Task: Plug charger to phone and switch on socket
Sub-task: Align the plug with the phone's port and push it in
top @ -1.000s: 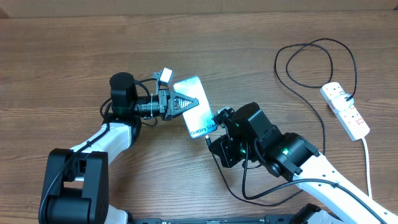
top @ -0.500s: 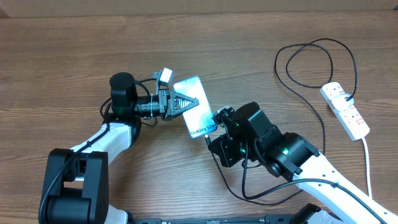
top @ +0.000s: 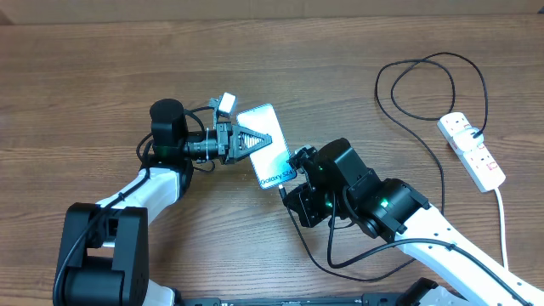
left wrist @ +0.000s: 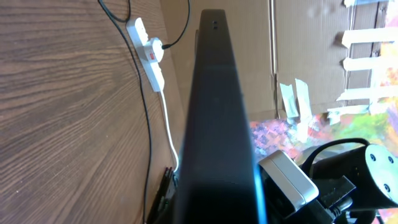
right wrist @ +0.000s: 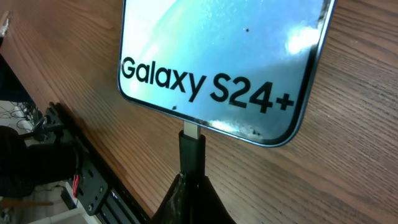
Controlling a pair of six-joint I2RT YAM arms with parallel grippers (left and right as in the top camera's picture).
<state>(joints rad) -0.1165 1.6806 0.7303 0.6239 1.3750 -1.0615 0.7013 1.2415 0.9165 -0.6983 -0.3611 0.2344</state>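
Note:
The phone point(top: 265, 146) is held tilted above the wooden table, screen up with "Galaxy S24+" text point(right wrist: 211, 56). My left gripper point(top: 249, 140) is shut on the phone's left edge; in the left wrist view the phone's dark edge point(left wrist: 214, 124) fills the middle. My right gripper point(top: 293, 183) is shut on the charger's black plug point(right wrist: 191, 155), whose metal tip meets the port on the phone's bottom edge. The charger cable point(top: 425, 64) loops at the back right and runs to the socket point(top: 472, 151), a white strip with red switches, also in the left wrist view point(left wrist: 149, 53).
The socket's thick white cord point(top: 503, 229) runs toward the front right edge. The charger cable trails under my right arm near the front point(top: 340, 263). A dark frame rail point(right wrist: 81, 174) lines the table's front edge.
My right gripper with the plug has shifted slightly toward the phone's bottom edge. The left arm and phone have not moved.

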